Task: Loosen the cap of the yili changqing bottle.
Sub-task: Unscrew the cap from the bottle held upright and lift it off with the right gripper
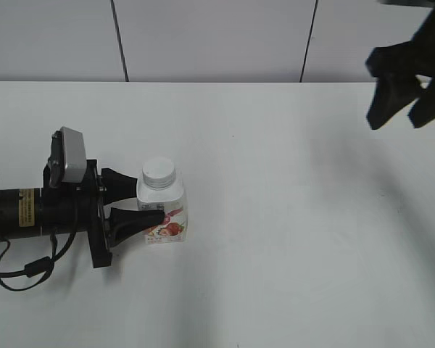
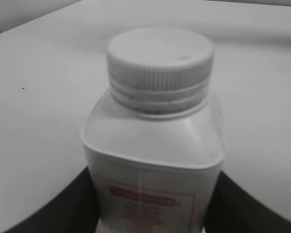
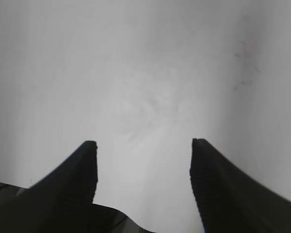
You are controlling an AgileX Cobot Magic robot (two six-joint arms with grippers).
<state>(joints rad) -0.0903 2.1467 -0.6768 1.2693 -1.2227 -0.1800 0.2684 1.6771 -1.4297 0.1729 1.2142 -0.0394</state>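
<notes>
The yili changqing bottle [image 1: 164,212] stands upright on the white table, left of the middle, with its red-pink strawberry label facing forward. Its white ribbed cap [image 1: 159,172] sits on the neck. My left gripper [image 1: 148,198] reaches in from the left and is shut on the bottle's body, one black finger on each side. In the left wrist view the bottle [image 2: 153,145] and cap [image 2: 160,58] fill the frame, with the fingers of the left gripper [image 2: 153,213] pressed against both sides. My right gripper [image 1: 397,122] hangs open and empty high at the far right; it also shows open in the right wrist view [image 3: 143,160].
The white table [image 1: 290,232] spreads around the bottle. A pale panelled wall [image 1: 217,36] runs behind its back edge. Black cables [image 1: 22,272] trail from the left arm at the left edge.
</notes>
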